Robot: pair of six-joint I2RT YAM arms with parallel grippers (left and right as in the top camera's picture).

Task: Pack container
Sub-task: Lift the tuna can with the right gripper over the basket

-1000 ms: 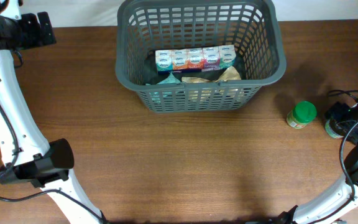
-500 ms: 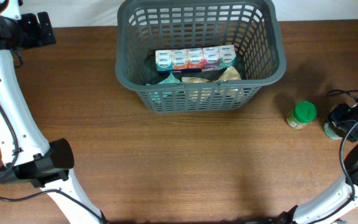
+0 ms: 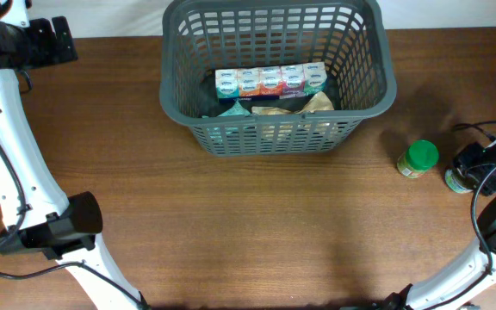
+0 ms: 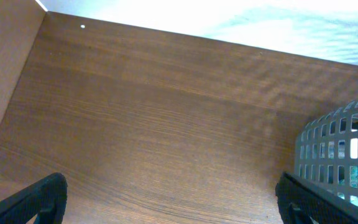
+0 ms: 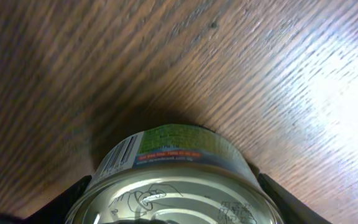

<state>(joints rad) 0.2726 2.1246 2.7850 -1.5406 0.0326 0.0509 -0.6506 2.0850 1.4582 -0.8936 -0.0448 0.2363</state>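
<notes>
The dark grey basket (image 3: 274, 120) stands at the back middle of the table; its corner shows in the left wrist view (image 4: 344, 149). It holds a row of small cartons (image 3: 269, 81) and some bags. My right gripper (image 3: 474, 164) is at the far right, its fingers (image 5: 179, 208) against both sides of a small metal can (image 5: 179, 168) that stands on the table (image 3: 455, 180). A green-lidded jar (image 3: 418, 158) stands just left of the can. My left gripper (image 3: 48, 41) is open and empty at the back left, over bare wood (image 4: 169, 202).
A white cloth edge runs along the back of the table (image 4: 241, 25). A cable (image 3: 476, 129) lies near the right arm. Brown tabletop lies in front of the basket.
My right gripper and the can have shifted slightly to the left, toward the jar. The left arm has not moved.
</notes>
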